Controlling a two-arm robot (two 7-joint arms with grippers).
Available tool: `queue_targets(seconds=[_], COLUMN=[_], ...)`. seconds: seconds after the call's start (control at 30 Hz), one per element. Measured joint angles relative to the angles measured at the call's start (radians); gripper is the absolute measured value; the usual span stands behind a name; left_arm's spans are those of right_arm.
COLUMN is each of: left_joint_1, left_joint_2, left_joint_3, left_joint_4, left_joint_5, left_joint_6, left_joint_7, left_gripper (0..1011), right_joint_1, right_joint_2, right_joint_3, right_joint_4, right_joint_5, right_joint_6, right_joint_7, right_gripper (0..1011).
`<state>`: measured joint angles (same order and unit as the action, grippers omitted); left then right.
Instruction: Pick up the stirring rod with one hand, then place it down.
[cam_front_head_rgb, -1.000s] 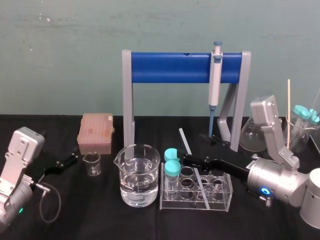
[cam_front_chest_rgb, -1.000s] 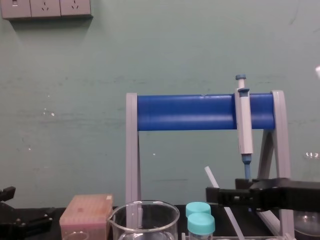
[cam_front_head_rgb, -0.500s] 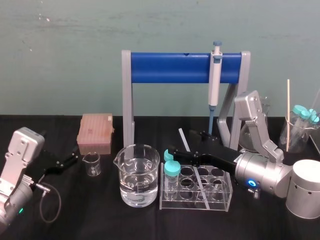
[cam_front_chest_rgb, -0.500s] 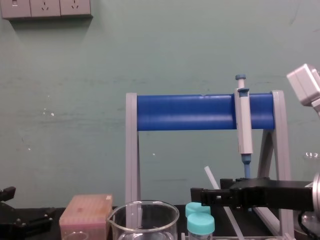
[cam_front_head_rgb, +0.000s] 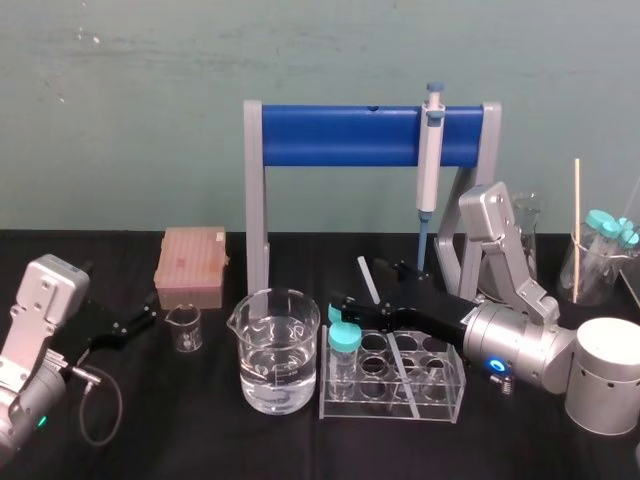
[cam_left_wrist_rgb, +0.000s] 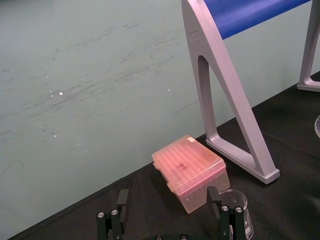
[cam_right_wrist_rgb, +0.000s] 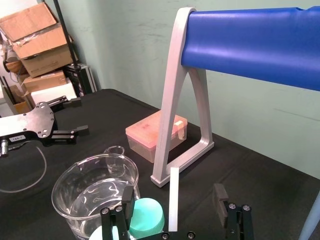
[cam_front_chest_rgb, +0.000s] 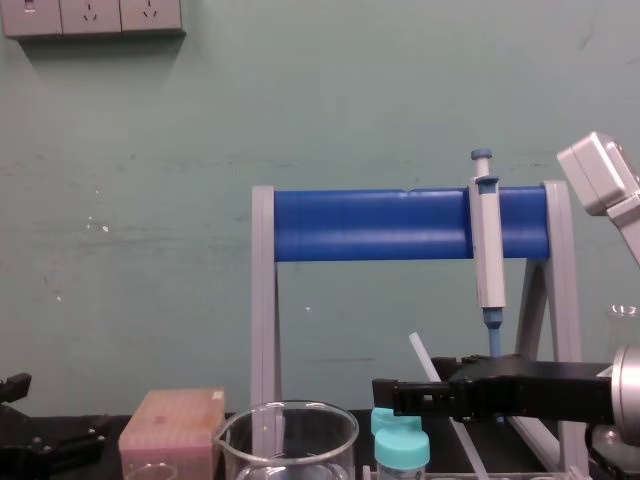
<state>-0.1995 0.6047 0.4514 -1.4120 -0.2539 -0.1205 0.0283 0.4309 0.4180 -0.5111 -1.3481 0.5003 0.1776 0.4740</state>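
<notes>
The stirring rod (cam_front_head_rgb: 366, 271) is stood in the clear tube rack (cam_front_head_rgb: 445, 398), with its low end down in the rack and its top end sticking out. It is not set straight up — it is tipped, so that the top leans toward the robot's left, as seen in the chest view. The bare top part is found just behind two tubes with teal caps (cam_front_head_rgb: 344, 336) and to the right of the big beaker of water (cam_front_head_rgb: 275, 350).

The right gripper (cam_front_head_rgb: 364, 288) is stretched out flat from the right, level with that bare top part. Its fingers (cam_right_wrist_rgb: 219, 196) are spread wide, and in the right wrist view the rod is seen between them, with a gap on each side. Nothing is held. The rod is crossed almost square: the fingers lie flat, and the rod runs up and down between them.

The left gripper (cam_front_head_rgb: 146, 318) is parked low at the far left, near the pink box (cam_front_head_rgb: 192, 265) and the small beaker (cam_front_head_rgb: 185, 328), well apart from the rod. Its fingers are spread too, with nothing in them. The right arm is much the nearer one.

For the coming move, it is judged that the fingers need only be closed on the rod where it stands — then the rod can be lifted along its own lean, so that the rack and the capped tubes are not knocked.
</notes>
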Motion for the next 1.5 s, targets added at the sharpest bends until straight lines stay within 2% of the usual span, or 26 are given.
queue_targets(seconds=[0.23,0.4,0.43,0.5,0.57,0.8,0.83,0.93,1.07,1.13,1.23,1.5], left_joint_1=[0.0,0.0,0.0,0.0,0.0,0.0,0.0,0.0,0.0,0.0,0.0,0.0], left_joint_2=[0.0,0.0,0.0,0.0,0.0,0.0,0.0,0.0,0.0,0.0,0.0,0.0], left_joint_3=[0.0,0.0,0.0,0.0,0.0,0.0,0.0,0.0,0.0,0.0,0.0,0.0], left_joint_4=[0.0,0.0,0.0,0.0,0.0,0.0,0.0,0.0,0.0,0.0,0.0,0.0], left_joint_5=[0.0,0.0,0.0,0.0,0.0,0.0,0.0,0.0,0.0,0.0,0.0,0.0], left_joint_6=[0.0,0.0,0.0,0.0,0.0,0.0,0.0,0.0,0.0,0.0,0.0,0.0], left_joint_7=[0.0,0.0,0.0,0.0,0.0,0.0,0.0,0.0,0.0,0.0,0.0,0.0], left_gripper=[1000,1000,1000,1000,1000,1000,1000,1000,1000,1000,1000,1000], right_joint_1=[0.0,0.0,0.0,0.0,-0.001,-0.001,-0.001,-0.001,-0.001,-0.001,-0.001,-0.003], right_joint_2=[0.0,0.001,0.001,0.001,0.001,0.001,0.001,0.001,0.001,0.001,0.001,0.0], right_joint_3=[0.0,0.0,0.001,0.001,0.001,0.001,0.002,0.002,0.002,0.002,0.002,0.005], right_joint_4=[0.0,0.0,0.0,0.0,0.0,0.0,0.0,0.0,0.0,0.0,0.0,0.0], right_joint_5=[0.002,0.003,0.003,0.003,0.004,0.005,0.006,0.006,0.006,0.006,0.006,0.006], right_joint_6=[0.002,0.004,0.004,0.005,0.005,0.006,0.006,0.006,0.006,0.006,0.007,0.003], right_joint_7=[0.0,0.0,0.0,0.0,0.0,-0.001,-0.001,-0.001,-0.001,-0.001,-0.001,-0.001], right_gripper=[982,853,853,764,735,508,448,392,223,190,82,67])
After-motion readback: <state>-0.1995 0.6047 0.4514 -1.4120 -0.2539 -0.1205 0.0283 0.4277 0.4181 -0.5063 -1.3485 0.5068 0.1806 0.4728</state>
